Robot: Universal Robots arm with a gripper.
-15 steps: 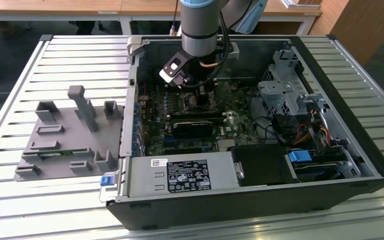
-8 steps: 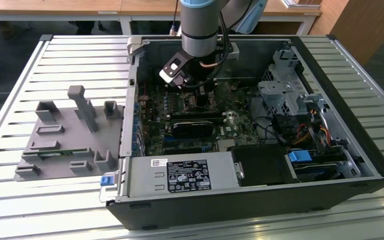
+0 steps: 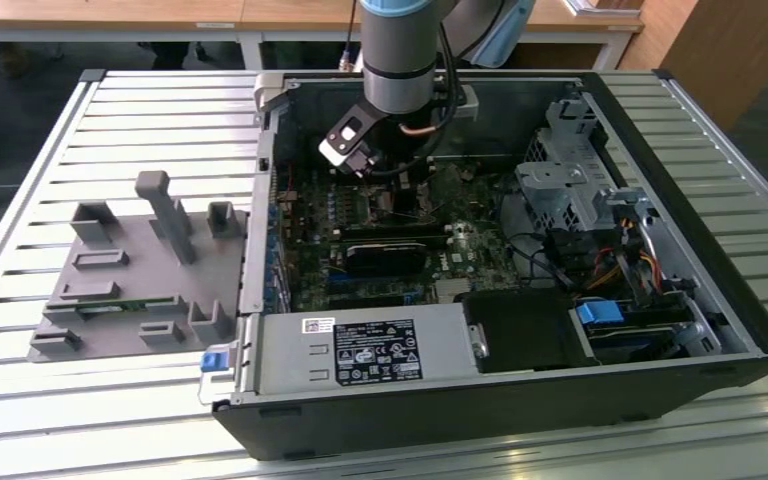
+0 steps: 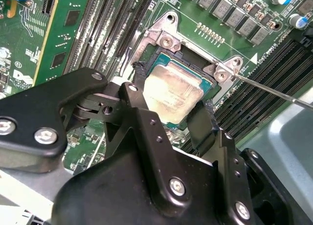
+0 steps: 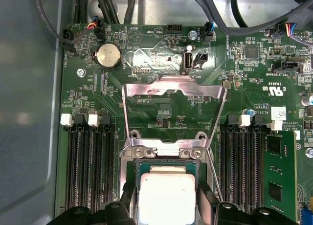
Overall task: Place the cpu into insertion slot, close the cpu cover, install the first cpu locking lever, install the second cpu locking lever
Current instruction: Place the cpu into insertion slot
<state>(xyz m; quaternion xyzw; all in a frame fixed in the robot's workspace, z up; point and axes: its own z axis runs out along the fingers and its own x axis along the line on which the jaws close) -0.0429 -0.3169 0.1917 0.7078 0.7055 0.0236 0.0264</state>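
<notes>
My open gripper (image 4: pixel 173 89) is around the small silvery square cpu (image 4: pixel 172 94), seated in the dark metal-rimmed insertion slot (image 4: pixel 155 53), at twelve o'clock in the black computer case (image 3: pixel 558 400). The thin silvery cpu cover (image 5: pixel 173 85) stands open; closing it and both levers remain.

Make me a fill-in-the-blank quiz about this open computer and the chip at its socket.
The silvery-grey square cpu chip lies between the black gripper's ____. The thin silvery metal cpu cover frame stands ____ rather than shut. The round silver coin battery sits on a circuit board coloured ____.
Missing words: jaws; open; green.
</notes>
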